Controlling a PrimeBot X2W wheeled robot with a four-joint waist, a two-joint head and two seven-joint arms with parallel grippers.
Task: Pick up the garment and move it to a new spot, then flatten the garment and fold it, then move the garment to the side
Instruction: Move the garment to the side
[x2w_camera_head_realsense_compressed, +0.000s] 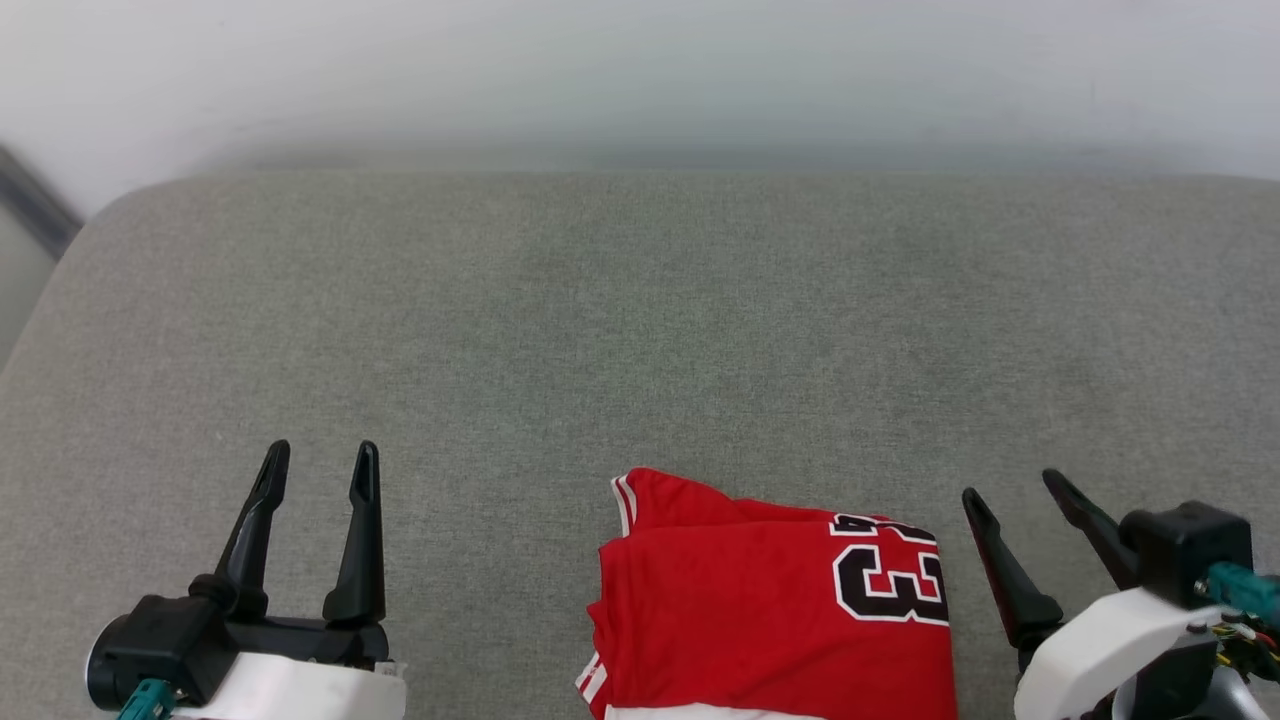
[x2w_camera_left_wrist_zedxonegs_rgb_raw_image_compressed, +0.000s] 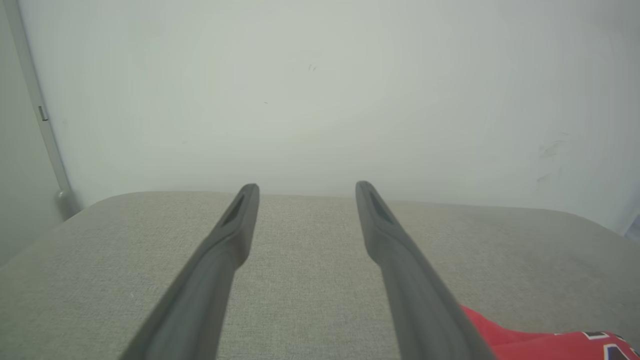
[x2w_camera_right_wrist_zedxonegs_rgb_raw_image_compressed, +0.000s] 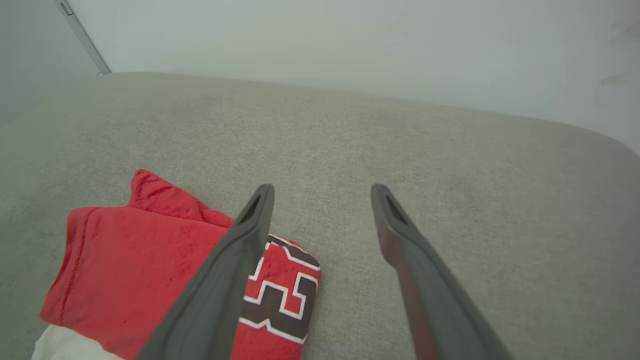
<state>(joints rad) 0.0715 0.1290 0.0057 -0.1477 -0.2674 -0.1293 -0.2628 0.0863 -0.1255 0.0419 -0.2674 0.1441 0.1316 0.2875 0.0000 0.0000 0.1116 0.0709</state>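
The garment (x2w_camera_head_realsense_compressed: 760, 610), a red jersey with a black-and-white number and white trim, lies folded on the grey cushion near its front edge, right of centre. Its lower part runs out of the head view. My left gripper (x2w_camera_head_realsense_compressed: 322, 458) stands open and empty well to the left of it. Close beside its right edge is my right gripper (x2w_camera_head_realsense_compressed: 1018, 490), also open with nothing between the fingers. In the right wrist view the garment (x2w_camera_right_wrist_zedxonegs_rgb_raw_image_compressed: 135, 265) sits left of the fingers, partly behind the left one. A red corner of the garment (x2w_camera_left_wrist_zedxonegs_rgb_raw_image_compressed: 545, 340) shows at the left wrist view's lower right.
The grey fabric cushion (x2w_camera_head_realsense_compressed: 640, 330) spreads wide and bare behind and beside the garment. A pale wall (x2w_camera_head_realsense_compressed: 640, 70) rises along its far edge. The cushion's rounded corner (x2w_camera_head_realsense_compressed: 120, 210) lies at the far left.
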